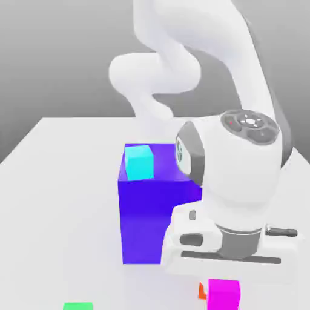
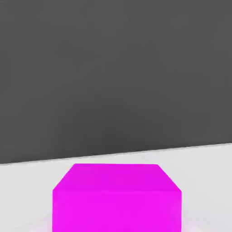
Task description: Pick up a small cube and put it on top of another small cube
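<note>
Grey backdrop behind a pale white counter (image 1: 54, 181). Counted on it: one large purple-blue block (image 1: 148, 218); one cyan small cube (image 1: 139, 162) resting on top of that block; one magenta small cube (image 1: 224, 294) at the near edge, below the hand; one orange small cube (image 1: 202, 291), just a sliver, touching or just beside the magenta one on the exterior view's left; one green piece (image 1: 78, 306), cut off at the frame edge. White arm (image 1: 181, 66) looping down from behind, wrist bent, hand pointing straight down over the magenta small cube. Jaws about a cube's width apart; fingers hidden behind the hand body, so grip on the cube cannot be confirmed. Magenta small cube (image 2: 117, 198) close under the hand camera, on the counter.
</note>
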Robot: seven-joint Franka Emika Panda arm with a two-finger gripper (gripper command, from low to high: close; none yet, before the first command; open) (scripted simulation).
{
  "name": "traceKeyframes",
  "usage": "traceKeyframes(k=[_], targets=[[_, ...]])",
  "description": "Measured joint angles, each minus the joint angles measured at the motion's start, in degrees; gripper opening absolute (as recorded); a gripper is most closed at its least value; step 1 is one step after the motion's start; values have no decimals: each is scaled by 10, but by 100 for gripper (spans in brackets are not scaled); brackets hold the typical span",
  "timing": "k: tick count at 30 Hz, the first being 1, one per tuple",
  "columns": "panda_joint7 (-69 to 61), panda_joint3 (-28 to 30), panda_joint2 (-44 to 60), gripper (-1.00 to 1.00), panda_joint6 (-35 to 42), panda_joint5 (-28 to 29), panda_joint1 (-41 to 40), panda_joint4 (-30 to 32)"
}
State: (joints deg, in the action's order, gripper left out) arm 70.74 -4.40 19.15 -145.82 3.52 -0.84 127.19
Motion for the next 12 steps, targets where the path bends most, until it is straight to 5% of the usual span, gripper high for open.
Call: traceKeyframes(k=[8,9,12], targets=[[94,85,47,-100,-40,-70,-83,-12],[95,86,58,100,-50,-73,-85,-13],[95,86,58,100,-50,-73,-85,-13]])
